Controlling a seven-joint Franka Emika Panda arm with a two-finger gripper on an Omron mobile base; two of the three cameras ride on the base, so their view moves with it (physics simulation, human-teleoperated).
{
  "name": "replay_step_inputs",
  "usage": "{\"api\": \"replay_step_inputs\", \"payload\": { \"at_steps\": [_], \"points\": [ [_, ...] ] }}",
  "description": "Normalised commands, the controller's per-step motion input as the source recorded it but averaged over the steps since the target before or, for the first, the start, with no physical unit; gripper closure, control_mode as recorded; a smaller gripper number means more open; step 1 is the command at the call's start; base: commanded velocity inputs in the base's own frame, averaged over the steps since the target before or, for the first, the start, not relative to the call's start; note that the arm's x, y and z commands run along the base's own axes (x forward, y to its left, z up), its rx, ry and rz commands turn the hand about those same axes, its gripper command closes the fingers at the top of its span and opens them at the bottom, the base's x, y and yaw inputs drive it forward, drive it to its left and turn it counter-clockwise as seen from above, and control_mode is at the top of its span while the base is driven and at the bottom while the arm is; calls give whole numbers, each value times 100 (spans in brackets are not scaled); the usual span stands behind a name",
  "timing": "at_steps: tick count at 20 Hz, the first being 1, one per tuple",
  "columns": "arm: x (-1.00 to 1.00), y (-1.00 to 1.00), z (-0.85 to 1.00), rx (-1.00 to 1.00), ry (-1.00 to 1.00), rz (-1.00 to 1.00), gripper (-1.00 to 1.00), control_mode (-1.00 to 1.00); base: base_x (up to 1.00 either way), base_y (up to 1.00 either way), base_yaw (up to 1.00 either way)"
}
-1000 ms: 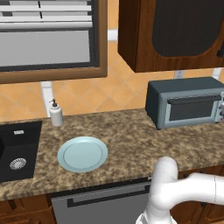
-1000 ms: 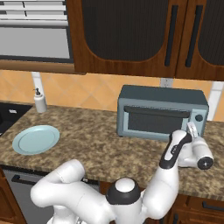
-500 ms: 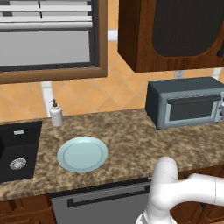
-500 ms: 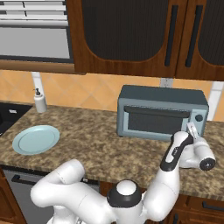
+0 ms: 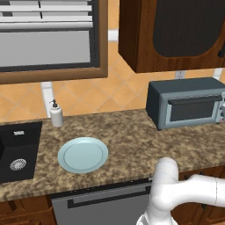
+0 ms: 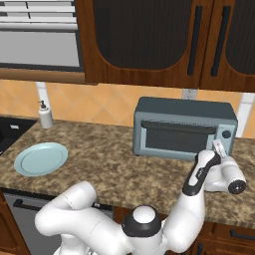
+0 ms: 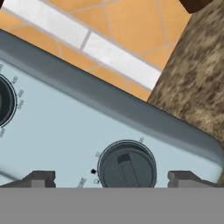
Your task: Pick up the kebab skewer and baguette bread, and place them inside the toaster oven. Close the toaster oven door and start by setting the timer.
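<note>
From the left, the oven point(image 5: 186, 103) is sitting on the counter's point(image 5: 127, 145) right end, door point(image 5: 193, 108) shut, a plate point(image 5: 83, 154) lying well to its left. From the right, the gripper point(image 6: 217, 148) is hovering by its control panel. Up close, the fingers point(image 7: 39, 178) are standing wide apart, holding nothing, flanking a dial point(image 7: 127, 165).

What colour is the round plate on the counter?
The plate is pale blue-green, plain and without pattern; the left base view shows it best.
</note>
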Motion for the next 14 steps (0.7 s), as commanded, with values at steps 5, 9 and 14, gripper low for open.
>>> {"api": "replay_step_inputs", "payload": {
  "at_steps": [5,9,14],
  "points": [
    [0,-30,-2,4,-1,0,-100,-100,0,0,0],
    [-1,-36,-1,6,-4,0,-100,-100,0,0,0],
    [-1,-43,-7,4,-7,0,-100,-100,0,0,0]
  ]
}}
